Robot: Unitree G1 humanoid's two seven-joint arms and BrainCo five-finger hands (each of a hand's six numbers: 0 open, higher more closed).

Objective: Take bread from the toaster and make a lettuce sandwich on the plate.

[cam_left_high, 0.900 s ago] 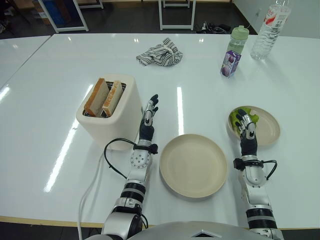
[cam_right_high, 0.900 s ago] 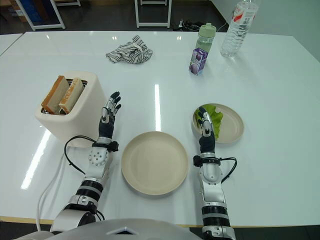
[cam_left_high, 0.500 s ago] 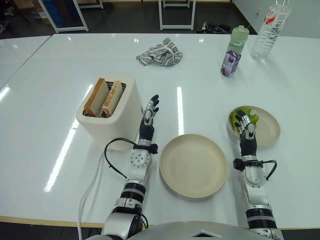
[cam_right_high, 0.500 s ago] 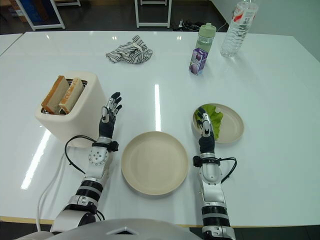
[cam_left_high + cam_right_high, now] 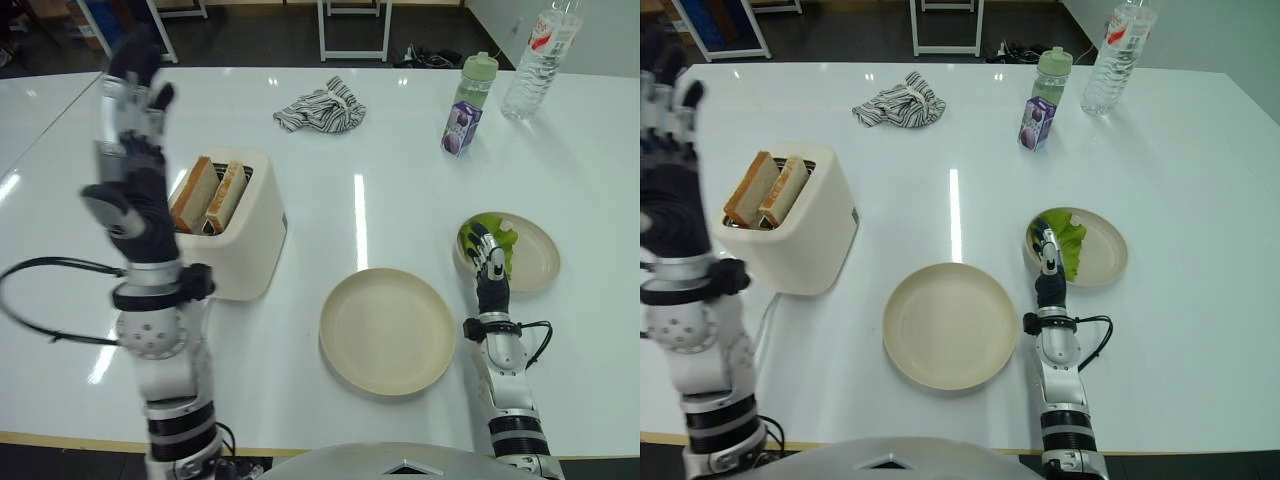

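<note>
A cream toaster [image 5: 240, 250] stands at the left of the white table with two slices of bread [image 5: 190, 194] [image 5: 228, 196] upright in its slots. My left hand [image 5: 130, 170] is raised above the table just left of the toaster, open with fingers spread upward and holding nothing. A large empty beige plate [image 5: 386, 328] lies at the front centre. Right of it, a smaller plate [image 5: 535, 258] holds green lettuce [image 5: 488, 234]. My right hand [image 5: 489, 272] hovers open above that plate's near left rim, fingertips by the lettuce.
At the back lie a striped cloth [image 5: 322, 106], a green-capped bottle [image 5: 476, 78], a small purple carton [image 5: 460, 128] and a clear water bottle [image 5: 535, 48]. Bare table stretches between the toaster and the plates.
My left arm has swung up from the table right of the toaster to a raised spot on its left. The right hand has barely moved.
</note>
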